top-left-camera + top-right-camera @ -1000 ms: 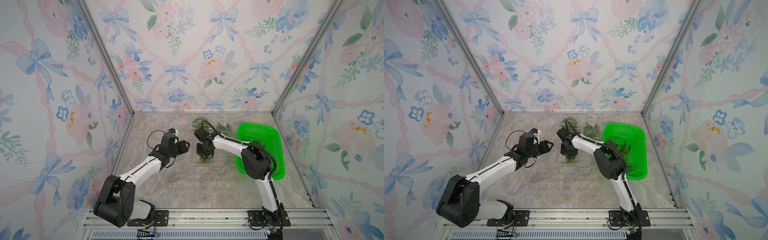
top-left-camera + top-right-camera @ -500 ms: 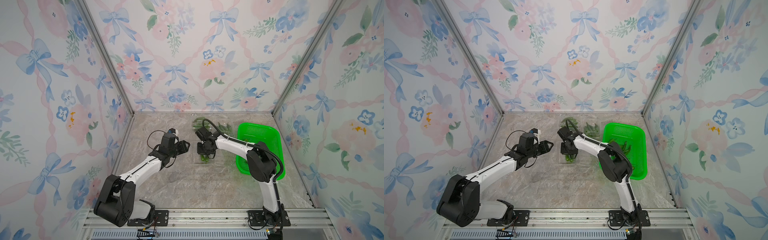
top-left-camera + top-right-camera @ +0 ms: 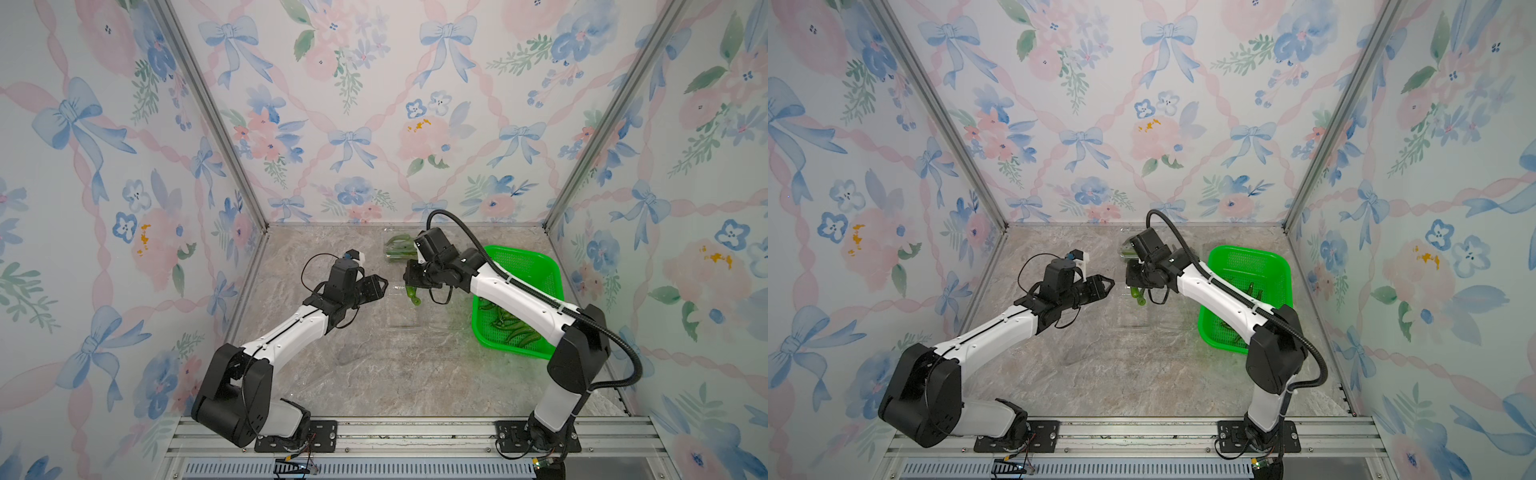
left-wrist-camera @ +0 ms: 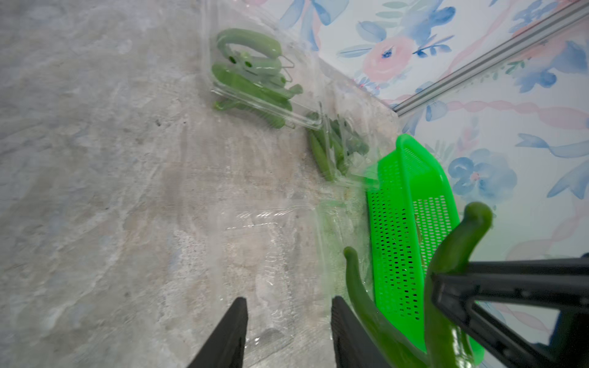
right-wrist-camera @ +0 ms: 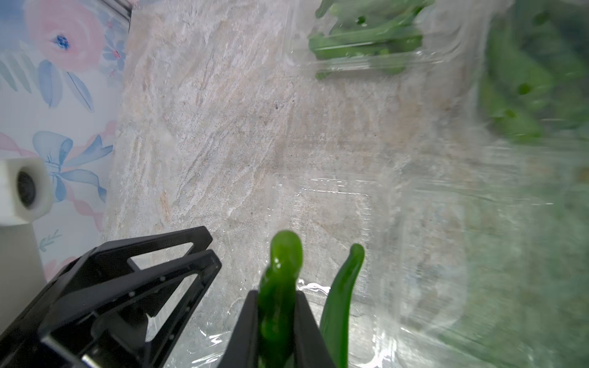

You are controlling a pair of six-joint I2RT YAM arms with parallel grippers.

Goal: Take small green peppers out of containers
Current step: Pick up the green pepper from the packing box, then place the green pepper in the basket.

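The right end effector (image 3: 409,283) is closed narrow on 2 peppers (image 3: 414,297), their long axis hanging down above an empty container (image 5: 334,207). The basket (image 3: 523,257) lies to its right. The left end effector (image 3: 380,286) hovers half open and empty, on the left.

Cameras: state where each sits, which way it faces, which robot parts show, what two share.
Top views: high in front, looking down toward the back wall; whole left arm and right arm show.
Left wrist: on the left arm, looking along the open left gripper at an empty clear container and the green basket.
Right wrist: on the right arm, looking past the right gripper, shut on a small green pepper.
Both wrist views share that pepper and container.
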